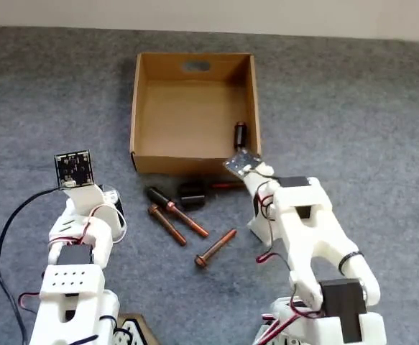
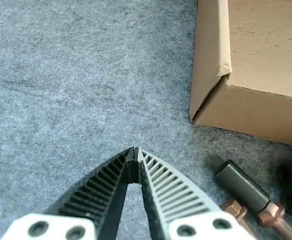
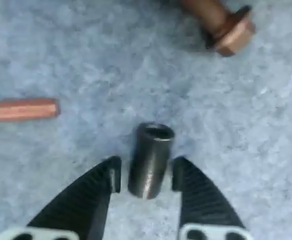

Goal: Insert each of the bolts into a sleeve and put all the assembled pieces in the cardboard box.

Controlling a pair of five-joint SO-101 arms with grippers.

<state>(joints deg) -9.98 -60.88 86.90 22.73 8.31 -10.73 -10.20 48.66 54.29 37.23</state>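
- Left hand (image 2: 135,152) is closed on nothing, its fingertips meeting; it hangs over bare grey worktop (image 2: 75,75)
- Cardboard box (image 2: 246,105) has its near corner just off to one side of that hand, not touching it
- Right hand (image 3: 146,165) is parted narrowly, low over the worktop
- Dark sleeve (image 3: 151,152) lies on the worktop between that hand's two fingers, open end pointing away; there is a thin gap on each side, and I can't tell if either finger touches it
- Past that sleeve I see a copper bolt head (image 3: 229,31), and off to the side the plain shank end (image 3: 20,110) of another bolt
- From the high view, the box sits open-topped at the far middle of the worktop
- Boxed sleeve (image 1: 240,133) lies inside, against the wall on the right arm's side; I can't tell whether a bolt is in it
- In front of the box lies a sleeved bolt (image 1: 184,215), with its dark sleeve at the head end
- Bare bolt (image 1: 168,226) lies just beside it, roughly parallel
- Third bolt (image 1: 218,246) lies apart, nearer the right arm
- Loose sleeves (image 1: 192,194) are clustered close to the box's front wall
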